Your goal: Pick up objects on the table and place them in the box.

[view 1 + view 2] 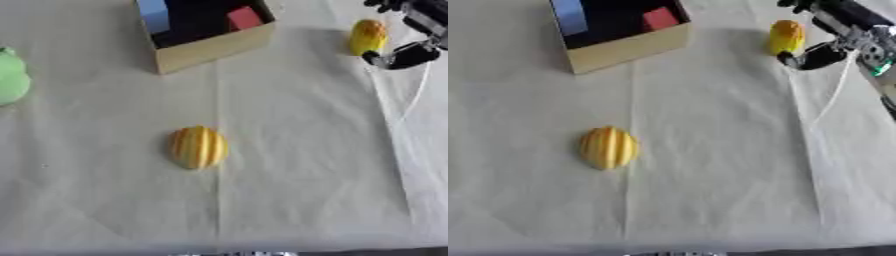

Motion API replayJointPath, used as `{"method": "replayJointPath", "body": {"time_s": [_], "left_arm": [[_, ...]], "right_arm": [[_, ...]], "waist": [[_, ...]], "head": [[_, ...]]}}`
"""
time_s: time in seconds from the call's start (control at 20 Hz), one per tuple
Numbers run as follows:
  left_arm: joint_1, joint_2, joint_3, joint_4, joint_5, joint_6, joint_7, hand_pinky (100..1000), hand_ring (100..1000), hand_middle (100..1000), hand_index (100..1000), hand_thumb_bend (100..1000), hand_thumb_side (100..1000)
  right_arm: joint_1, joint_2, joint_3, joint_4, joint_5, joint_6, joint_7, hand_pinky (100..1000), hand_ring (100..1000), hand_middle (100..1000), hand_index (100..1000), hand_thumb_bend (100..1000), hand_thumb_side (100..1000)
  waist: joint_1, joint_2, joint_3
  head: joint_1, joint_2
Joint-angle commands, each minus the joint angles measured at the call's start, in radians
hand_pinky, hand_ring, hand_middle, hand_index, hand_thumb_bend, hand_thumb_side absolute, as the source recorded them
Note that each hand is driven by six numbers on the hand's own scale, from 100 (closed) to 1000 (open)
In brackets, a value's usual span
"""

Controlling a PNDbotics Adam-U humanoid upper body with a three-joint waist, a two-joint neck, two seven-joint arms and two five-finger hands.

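Tabletop (289,200), cloth-covered. Box (210,50) at 12 o'clock, holding a blue block (154,14) and a red block (244,18). Ribbed yellow fruit (199,147) at centre. Green object (12,76) at 9 o'clock. Robot hand (824,47), right, at 2 o'clock, thumb and fingers spread either side of a small yellow object (786,36); contact unclear.

Bare cloth (297,125) surrounds the ribbed yellow fruit (199,147); the box (210,47) stands well beyond it.
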Motion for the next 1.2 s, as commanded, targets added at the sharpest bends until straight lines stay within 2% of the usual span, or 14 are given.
{"method": "replayJointPath", "body": {"time_s": [0.05, 0.45, 0.85, 1.0, 1.2], "left_arm": [[-0.011, 0.023, 0.001, -0.018, 0.005, 0.0, -0.006, 798, 743, 574, 793, 100, 578], [-0.009, 0.018, 0.003, -0.018, 0.003, 0.001, -0.011, 799, 739, 573, 793, 100, 577], [-0.01, 0.015, 0.003, -0.018, 0.003, 0.002, -0.015, 799, 739, 573, 793, 100, 578], [-0.01, 0.013, 0.004, -0.018, 0.003, 0.002, -0.015, 800, 739, 573, 793, 100, 578], [-0.01, 0.01, 0.003, -0.018, 0.003, 0.003, -0.017, 800, 739, 572, 793, 100, 578]], "right_arm": [[-0.014, -0.024, -0.023, 0.014, 0.016, 0.015, -0.016, 873, 848, 869, 926, 328, 100], [-0.015, -0.02, -0.035, 0.042, 0.01, 0.041, -0.055, 869, 841, 859, 927, 297, 100], [-0.017, -0.023, -0.044, 0.063, 0.027, 0.073, -0.069, 860, 844, 856, 928, 328, 100], [-0.021, -0.023, -0.044, 0.079, 0.052, 0.085, -0.063, 850, 845, 852, 925, 378, 100], [-0.025, -0.017, -0.044, 0.089, 0.068, 0.091, -0.069, 849, 838, 842, 923, 365, 100]], "waist": [[-0.012, 0.002, 0.003], [-0.016, 0.016, 0.013], [-0.02, 0.026, 0.015], [-0.019, 0.031, 0.018], [-0.02, 0.037, 0.022]], "head": [[-0.005, 0.002], [-0.009, -0.007], [-0.015, -0.019], [-0.017, -0.024], [-0.02, -0.029]]}}
